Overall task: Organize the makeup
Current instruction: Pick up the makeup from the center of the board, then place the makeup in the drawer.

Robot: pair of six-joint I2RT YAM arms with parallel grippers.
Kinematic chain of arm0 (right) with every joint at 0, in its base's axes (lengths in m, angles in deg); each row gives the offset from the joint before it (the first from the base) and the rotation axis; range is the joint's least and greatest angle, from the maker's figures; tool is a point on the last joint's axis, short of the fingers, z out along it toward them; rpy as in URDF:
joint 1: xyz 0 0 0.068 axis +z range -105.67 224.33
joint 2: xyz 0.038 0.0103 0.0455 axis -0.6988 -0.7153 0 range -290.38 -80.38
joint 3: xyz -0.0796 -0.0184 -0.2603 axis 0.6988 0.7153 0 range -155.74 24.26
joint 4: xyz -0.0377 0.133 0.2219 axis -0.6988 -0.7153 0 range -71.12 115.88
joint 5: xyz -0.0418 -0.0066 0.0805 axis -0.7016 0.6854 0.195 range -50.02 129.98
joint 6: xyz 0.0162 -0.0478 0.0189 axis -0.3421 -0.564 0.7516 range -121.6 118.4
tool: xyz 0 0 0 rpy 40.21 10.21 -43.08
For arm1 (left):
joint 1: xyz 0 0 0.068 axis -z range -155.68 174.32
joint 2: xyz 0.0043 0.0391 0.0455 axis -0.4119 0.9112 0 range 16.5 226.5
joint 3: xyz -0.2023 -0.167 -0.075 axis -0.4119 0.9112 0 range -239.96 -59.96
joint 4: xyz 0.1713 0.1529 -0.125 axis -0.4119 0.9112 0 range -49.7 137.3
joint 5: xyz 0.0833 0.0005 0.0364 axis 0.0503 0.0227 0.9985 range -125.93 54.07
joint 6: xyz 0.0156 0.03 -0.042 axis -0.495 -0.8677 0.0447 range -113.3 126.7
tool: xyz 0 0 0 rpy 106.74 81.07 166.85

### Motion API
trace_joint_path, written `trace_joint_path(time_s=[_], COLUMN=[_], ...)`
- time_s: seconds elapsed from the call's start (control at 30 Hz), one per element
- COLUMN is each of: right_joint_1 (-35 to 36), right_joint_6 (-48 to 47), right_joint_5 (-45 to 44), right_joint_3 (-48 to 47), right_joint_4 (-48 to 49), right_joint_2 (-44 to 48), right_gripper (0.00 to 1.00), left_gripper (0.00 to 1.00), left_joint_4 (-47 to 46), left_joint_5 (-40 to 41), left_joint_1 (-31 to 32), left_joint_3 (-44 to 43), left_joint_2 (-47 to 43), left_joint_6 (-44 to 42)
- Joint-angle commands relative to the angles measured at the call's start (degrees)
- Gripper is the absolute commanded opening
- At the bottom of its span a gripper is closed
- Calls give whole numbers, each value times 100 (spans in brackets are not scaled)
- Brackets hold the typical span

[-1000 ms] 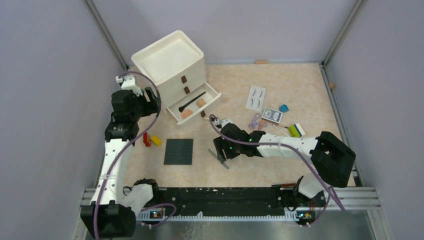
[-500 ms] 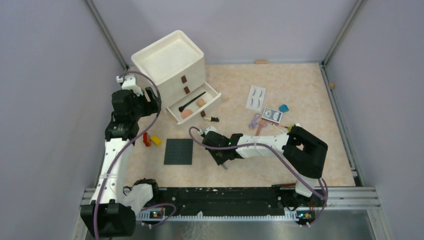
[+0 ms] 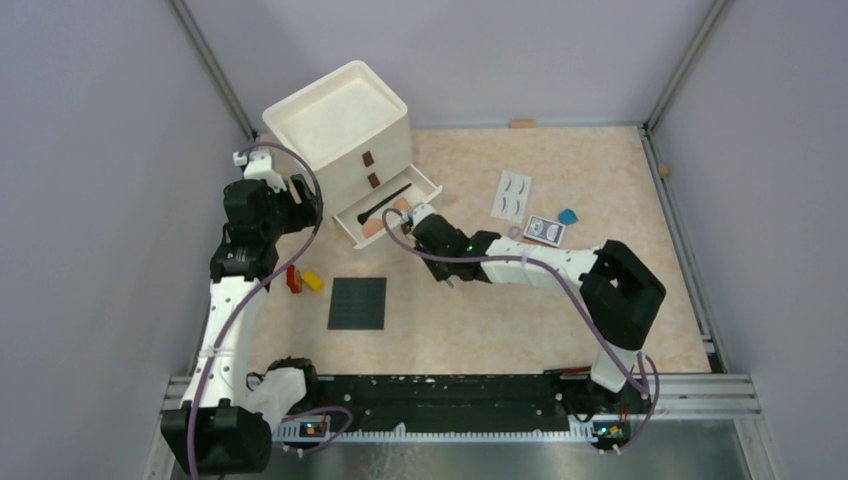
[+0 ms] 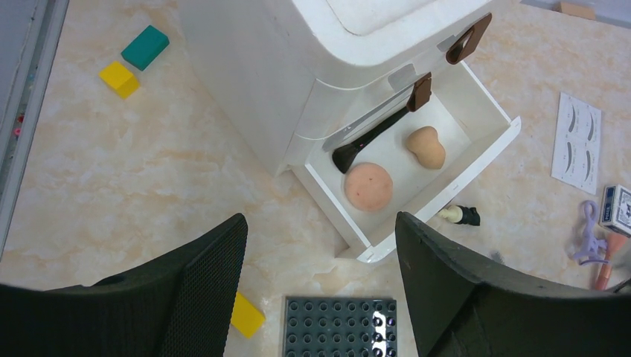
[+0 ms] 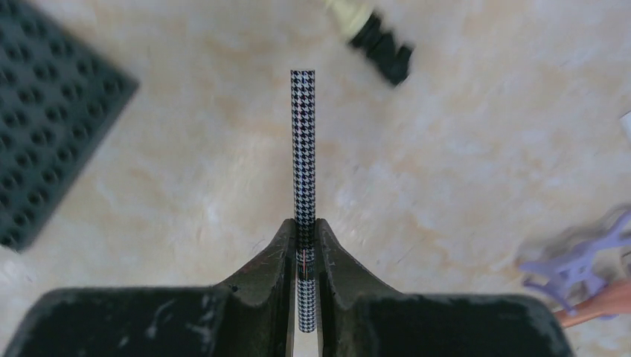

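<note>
Top external view shows a marbled table (image 3: 560, 330) with a white drawer unit (image 3: 335, 125) at its far left, its lowest drawer (image 4: 476, 160) pulled out. The right arm (image 3: 540, 270) reaches across toward the drawer's front, and the left arm (image 3: 225, 310) rises beside the unit.

The left jaws are spread wide with nothing between them, hanging above the table in front of the unit. The right jaws are pinched tight on a thin checked pencil (image 5: 303, 163), gripped near one end with the rest pointing straight ahead.

A dark studded plate (image 3: 357, 303) lies near the drawer, on the side toward the arm bases. A white eyelash card (image 3: 511, 195) lies well to the right of the drawer.

Inside the drawer are a dark brush (image 4: 372, 137), a round peach puff (image 4: 367, 186) and a peach sponge (image 4: 425, 146). A small black-capped tube (image 4: 461, 216) lies on the table just beside the drawer's front. A yellow brick (image 4: 119, 78) and a green brick (image 4: 145, 46) lie close together beside the unit.
</note>
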Motion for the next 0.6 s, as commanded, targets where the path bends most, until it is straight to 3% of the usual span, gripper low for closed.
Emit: trace_joint_path(time_s=[0.0,0.23,0.27,0.4,0.57], right_joint_1=[-513,-987,-1024,-1048,-1038], right_joint_6=[229,2970,3691,5433,6614], right_joint_5=[-130,349,361,292,-256], right_joint_3=[-606,-684,-676,-189,-826], right_joint_4=[1279,3078,3341,5140,5110], right_joint_2=[426,61,-4,-191,-844], right_gripper=[0,0,0,0,0], left_gripper=[78,78,78,78,78], left_joint_4=[-207,-229,-233,-217,-223], left_joint_5=[45,3,-7,36,-4], left_joint_1=[3,0,-1,-1,1], left_joint_3=[-15,10,12,3,3], left_joint_2=[-45,-53,-55,-81,-72], left_joint_6=[25,48,51,51,52])
